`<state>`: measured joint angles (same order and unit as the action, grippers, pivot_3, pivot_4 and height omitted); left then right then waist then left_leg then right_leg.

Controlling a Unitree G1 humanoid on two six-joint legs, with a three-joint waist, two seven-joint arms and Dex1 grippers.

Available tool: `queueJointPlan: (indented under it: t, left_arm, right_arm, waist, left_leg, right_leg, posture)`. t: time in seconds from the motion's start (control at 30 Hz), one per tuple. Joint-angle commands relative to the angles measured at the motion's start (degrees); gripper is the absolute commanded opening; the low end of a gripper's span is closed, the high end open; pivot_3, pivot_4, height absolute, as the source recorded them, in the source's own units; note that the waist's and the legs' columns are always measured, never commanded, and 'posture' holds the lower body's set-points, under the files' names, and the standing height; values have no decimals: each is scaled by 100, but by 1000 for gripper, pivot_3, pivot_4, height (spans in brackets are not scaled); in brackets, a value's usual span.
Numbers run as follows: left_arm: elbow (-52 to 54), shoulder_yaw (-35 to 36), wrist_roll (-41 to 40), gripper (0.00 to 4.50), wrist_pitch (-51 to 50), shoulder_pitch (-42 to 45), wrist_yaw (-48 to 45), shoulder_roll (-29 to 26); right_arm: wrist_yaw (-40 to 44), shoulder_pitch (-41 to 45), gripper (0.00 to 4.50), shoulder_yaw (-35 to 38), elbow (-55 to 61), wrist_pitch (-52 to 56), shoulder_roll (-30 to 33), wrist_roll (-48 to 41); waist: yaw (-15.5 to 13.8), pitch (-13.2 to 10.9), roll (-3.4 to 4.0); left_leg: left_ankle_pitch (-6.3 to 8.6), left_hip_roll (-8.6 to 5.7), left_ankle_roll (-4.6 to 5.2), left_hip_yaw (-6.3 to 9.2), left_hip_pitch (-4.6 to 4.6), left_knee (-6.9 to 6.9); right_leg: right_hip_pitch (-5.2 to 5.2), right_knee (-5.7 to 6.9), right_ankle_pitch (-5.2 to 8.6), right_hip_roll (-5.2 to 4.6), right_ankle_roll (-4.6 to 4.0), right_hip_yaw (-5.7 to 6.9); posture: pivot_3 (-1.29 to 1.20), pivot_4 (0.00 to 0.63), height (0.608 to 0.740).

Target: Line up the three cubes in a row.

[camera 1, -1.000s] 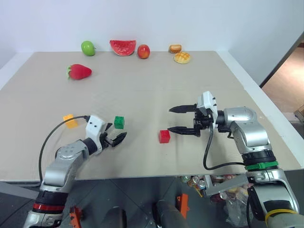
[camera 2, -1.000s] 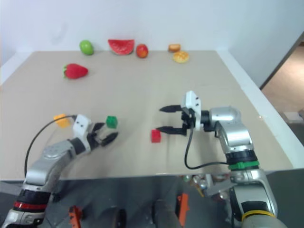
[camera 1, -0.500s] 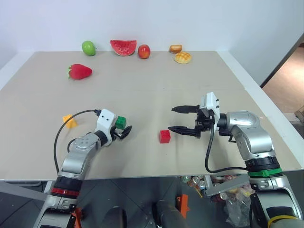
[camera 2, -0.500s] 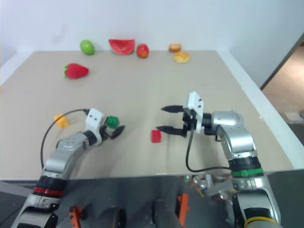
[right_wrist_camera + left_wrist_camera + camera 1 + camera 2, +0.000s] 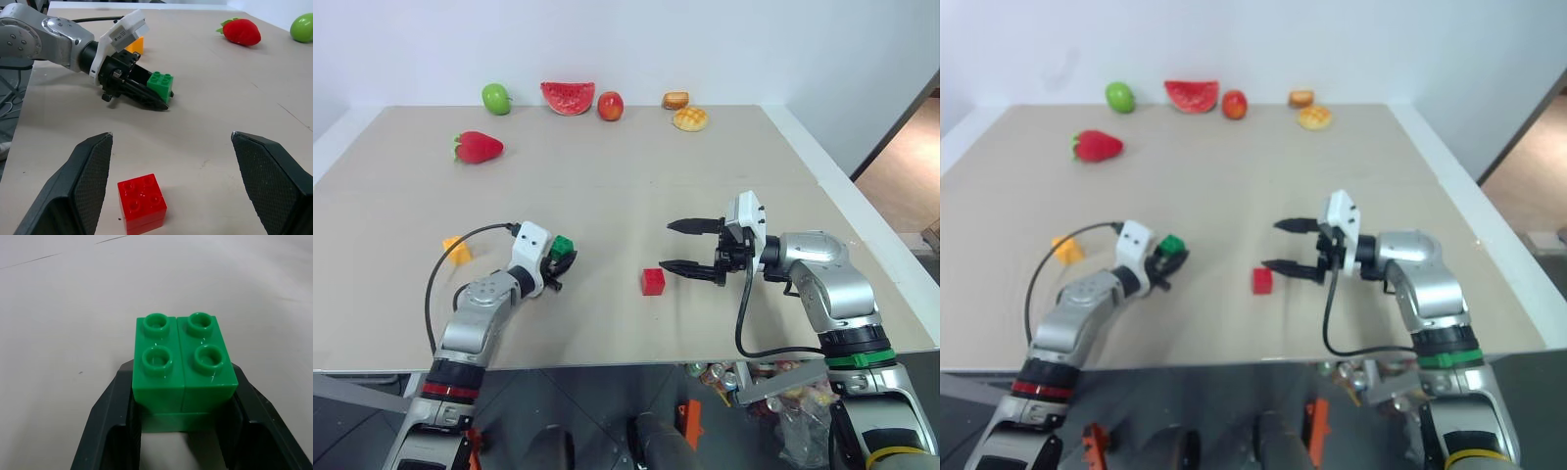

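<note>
The green cube (image 5: 181,364) rests on the table (image 5: 626,176) at the near left, and my left gripper (image 5: 561,260) is shut on it, one black finger (image 5: 110,416) pressed against each side. The red cube (image 5: 653,281) lies near the table's middle front. Just to its right my right gripper (image 5: 666,245) hangs open, pointing left, with the red cube (image 5: 143,201) low between its spread fingers and untouched. The yellow-orange cube (image 5: 457,251) sits further left, behind my left arm.
Toy foods line the far edge: a green apple (image 5: 495,98), a watermelon slice (image 5: 567,97), a red fruit (image 5: 610,106) and two buns (image 5: 688,118). A strawberry (image 5: 477,147) lies at the back left. The table's front edge runs just below both arms.
My left gripper reached forward around the green cube and shut on it. The right gripper stayed open in place beside the red cube.
</note>
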<state>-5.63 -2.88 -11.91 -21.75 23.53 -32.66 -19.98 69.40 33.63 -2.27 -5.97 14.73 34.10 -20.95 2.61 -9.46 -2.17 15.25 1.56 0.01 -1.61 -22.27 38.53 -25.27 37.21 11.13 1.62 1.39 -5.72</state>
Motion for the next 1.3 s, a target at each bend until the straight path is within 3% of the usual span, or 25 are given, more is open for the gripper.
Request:
queueJointPlan:
  t: [0.03, 0.27, 0.4, 0.7, 0.9, 1.3]
  left_arm:
    - [333, -139, -177, 1339, 342, 134, -741, -204]
    - [-474, -824, -50, 1339, 1598, 578, -3033, -904]
    - [-1458, -947, 18, 1339, 2163, 1045, -3637, -816]
    - [-2973, -897, 84, 1339, 2875, 1744, -4039, -233]
    - [-3054, -933, 118, 1339, 2896, 1731, -4197, -45]
    - [-3163, -819, 207, 1339, 3049, 1540, -4257, -221]
  right_arm:
    - [-27, 72, 4030, 95, 115, -53, 55, -50]
    - [-21, -519, 4030, 502, 898, 500, 492, -517]
    - [-100, -965, 4030, 843, 1337, 788, 812, -776]
    - [-136, -1716, 4030, 1390, 1758, 1032, 1344, -1066]
    - [-295, -1698, 4030, 1346, 1762, 1009, 1279, -1085]
    - [-339, -1557, 4030, 1171, 1569, 880, 1238, -1006]
  waist:
    - [0, 0, 0]
    - [-20, 0, 1]
    - [-21, 1, 1]
    - [2, 0, 0]
    - [3, 0, 0]
    - [-1, 0, 0]
  left_leg:
    - [0, 0, 0, 0, 0, 0]
    - [0, -3, 0, 4, -3, 0]
    - [0, -6, 0, 0, -4, 1]
    - [0, -5, 0, 1, -3, 4]
    - [0, -3, 1, 2, -3, 4]
    - [0, -3, 1, 2, -3, 5]
  right_leg:
    - [0, 0, 1, 0, 0, 1]
    - [0, 0, 11, 0, 5, 9]
    - [1, -4, 24, -4, 25, 4]
    - [2, -3, 22, 5, 30, 0]
    - [1, -3, 21, 10, 31, -3]
    - [1, -3, 21, 9, 32, -3]
  posture:
    - [0, 150, 740]
    - [0, 150, 740]
    - [0, 150, 740]
    - [0, 150, 740]
    - [0, 150, 740]
    - [0, 150, 740]
